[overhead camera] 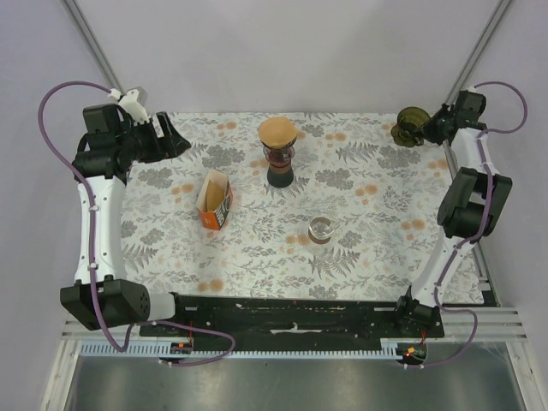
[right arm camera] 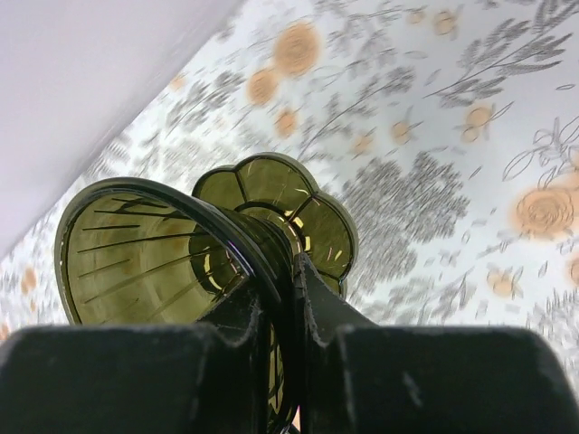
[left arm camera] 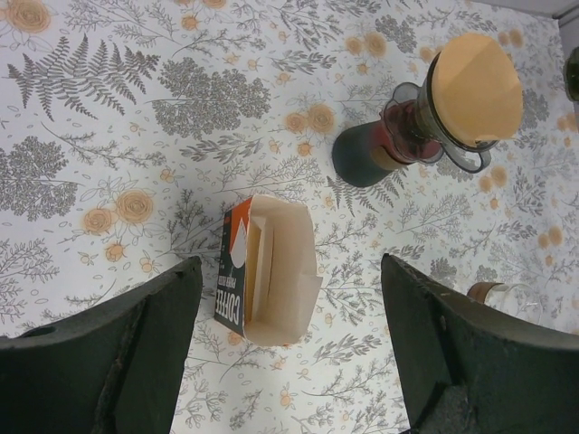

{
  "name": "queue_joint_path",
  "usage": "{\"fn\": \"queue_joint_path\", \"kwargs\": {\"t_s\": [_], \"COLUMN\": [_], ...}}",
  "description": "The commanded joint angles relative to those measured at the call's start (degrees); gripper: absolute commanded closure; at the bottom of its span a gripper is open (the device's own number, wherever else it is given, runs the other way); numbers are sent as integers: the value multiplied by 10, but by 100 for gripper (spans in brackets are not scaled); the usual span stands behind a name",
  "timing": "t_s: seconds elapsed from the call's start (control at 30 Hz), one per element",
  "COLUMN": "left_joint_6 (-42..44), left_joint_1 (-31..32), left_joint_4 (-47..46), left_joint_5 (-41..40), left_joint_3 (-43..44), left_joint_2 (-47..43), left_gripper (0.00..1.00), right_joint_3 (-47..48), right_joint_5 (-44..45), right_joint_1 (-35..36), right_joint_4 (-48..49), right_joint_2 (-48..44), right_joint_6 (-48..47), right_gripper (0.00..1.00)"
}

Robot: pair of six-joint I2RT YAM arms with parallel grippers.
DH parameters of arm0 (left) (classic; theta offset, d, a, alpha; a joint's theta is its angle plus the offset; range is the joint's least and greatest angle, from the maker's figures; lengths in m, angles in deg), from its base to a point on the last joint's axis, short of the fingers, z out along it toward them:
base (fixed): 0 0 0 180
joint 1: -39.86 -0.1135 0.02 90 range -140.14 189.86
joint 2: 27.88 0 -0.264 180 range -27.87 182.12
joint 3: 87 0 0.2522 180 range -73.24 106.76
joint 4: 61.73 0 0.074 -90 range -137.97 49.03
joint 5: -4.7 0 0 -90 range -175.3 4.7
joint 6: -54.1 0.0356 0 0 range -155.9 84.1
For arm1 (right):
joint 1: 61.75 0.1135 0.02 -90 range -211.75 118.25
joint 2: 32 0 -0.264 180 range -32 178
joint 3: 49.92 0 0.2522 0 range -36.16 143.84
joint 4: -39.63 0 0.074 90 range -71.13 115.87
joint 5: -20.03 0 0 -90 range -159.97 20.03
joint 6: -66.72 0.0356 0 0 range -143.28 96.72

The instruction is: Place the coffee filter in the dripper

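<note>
Sideways, ribbed translucent-green dripper [right arm camera: 145, 262] in right gripper [right arm camera: 288, 282]

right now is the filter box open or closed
Open: the filter box has its top gaping in the left wrist view, with pale filters showing inside.

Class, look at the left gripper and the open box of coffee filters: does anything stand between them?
Nothing visible does. The left gripper hangs open, apart from the filter box, with only bare floral cloth between. The carafe and small glass stand to the box's right; the right gripper grips the green dripper.
</note>
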Motion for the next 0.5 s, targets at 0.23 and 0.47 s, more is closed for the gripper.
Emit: {"fn": "queue_joint_path", "kwargs": {"t_s": [0.23,0.47], "left_joint_6": [58,63], "left_joint_1": [-3,-3], "left_joint_4": [10,10], "left_joint_5": [35,54], "left_joint_3": [-18,-24], "left_joint_2": [-49,-51], "left_gripper": [14,14], "right_joint_3": [-120,-108], "right_joint_5": [-137,-134], "right_joint_1": [163,316], "right_joint_4": [-169,-330], "right_joint_2": [-300,-380], "right_joint_6": [-241,-304], "right_gripper": [100,100]}}
